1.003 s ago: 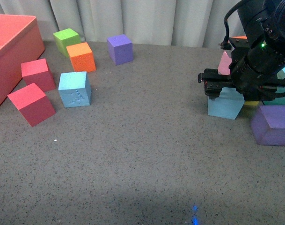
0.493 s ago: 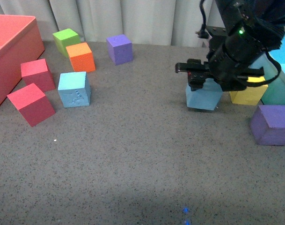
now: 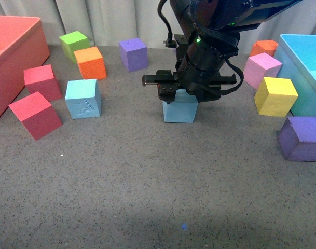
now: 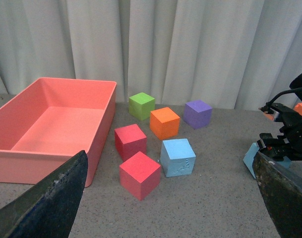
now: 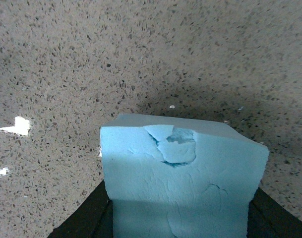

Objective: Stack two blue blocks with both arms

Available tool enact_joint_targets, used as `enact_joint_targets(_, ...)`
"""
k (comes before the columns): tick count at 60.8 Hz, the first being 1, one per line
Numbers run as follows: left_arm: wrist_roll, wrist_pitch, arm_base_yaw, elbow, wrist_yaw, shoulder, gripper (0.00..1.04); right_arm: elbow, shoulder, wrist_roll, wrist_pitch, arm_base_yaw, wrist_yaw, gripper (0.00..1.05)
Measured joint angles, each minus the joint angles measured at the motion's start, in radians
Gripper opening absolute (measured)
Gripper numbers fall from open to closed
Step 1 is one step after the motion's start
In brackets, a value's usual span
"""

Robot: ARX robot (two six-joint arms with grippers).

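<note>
**Status: one blue block in hand, stack not yet built**

1. My right tool (image 3: 179,95) is closed on the plain blue block (image 3: 180,107), gripping it by two opposite sides. The right wrist view confirms this. The block (image 5: 183,183) fills the gap between the black fingers (image 5: 89,218), and its upper face has a torn dent.
2. The held block is over the middle of the worktop (image 3: 147,181). The shadow beneath it suggests it is just clear of the surface, but I cannot confirm the gap.
3. The embossed blue block (image 3: 83,98) sits flat on the worktop, well to the left of the held one. Nothing rests on it. It lies between the two red cubes (image 3: 35,114) and the orange cube (image 3: 91,63), close to each, though I cannot tell whether any of them touch.
4. My left tool (image 4: 169,171) is spread wide and holds nothing. Its wrist camera looks at the embossed block (image 4: 177,157) from some way off. It does not show in the front view.

**Assessment.** The pick-up of one block is done. The set-down in the middle of the worktop, the release and the stacking with the embossed block are all left to do. The left arm has no visible share in the work yet. I judge the task at roughly the halfway mark. The close neighbours on the left leave little room around the embossed block.
</note>
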Motion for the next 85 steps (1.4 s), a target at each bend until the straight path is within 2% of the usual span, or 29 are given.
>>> enact_joint_targets(29, 0.0, 0.0, 0.0, 0.0, 0.0, 0.0, 0.98, 0.082, 0.045, 0.012, -0.034, 0.031, 0.005, 0.48)
enact_joint_targets(38, 0.0, 0.0, 0.0, 0.0, 0.0, 0.0, 0.98, 0.082, 0.045, 0.017, -0.032, 0.031, 0.003, 0.73)
enact_joint_targets(46, 0.0, 0.0, 0.0, 0.0, 0.0, 0.0, 0.98, 0.076, 0.045, 0.021, -0.015, 0.03, -0.003, 0.93)
enact_joint_targets(49, 0.0, 0.0, 0.0, 0.0, 0.0, 0.0, 0.98, 0.069, 0.044, 0.025, -0.009, 0.029, -0.006, 0.97)
enact_joint_targets(64, 0.0, 0.0, 0.0, 0.0, 0.0, 0.0, 0.98, -0.002, -0.002, 0.023, 0.055, 0.027, -0.019, 0.95)
enact_joint_targets(81, 0.0, 0.0, 0.0, 0.0, 0.0, 0.0, 0.98, -0.137, -0.161, -0.015, 0.214, 0.027, -0.015, 0.95)
enact_joint_targets(82, 0.0, 0.0, 0.0, 0.0, 0.0, 0.0, 0.98, -0.144, -0.166, -0.024, 0.23, 0.028, 0.003, 0.95)
enact_joint_targets(85, 0.0, 0.0, 0.0, 0.0, 0.0, 0.0, 0.98, -0.247, -0.192, -0.087, 0.478, 0.03, 0.159, 0.87)
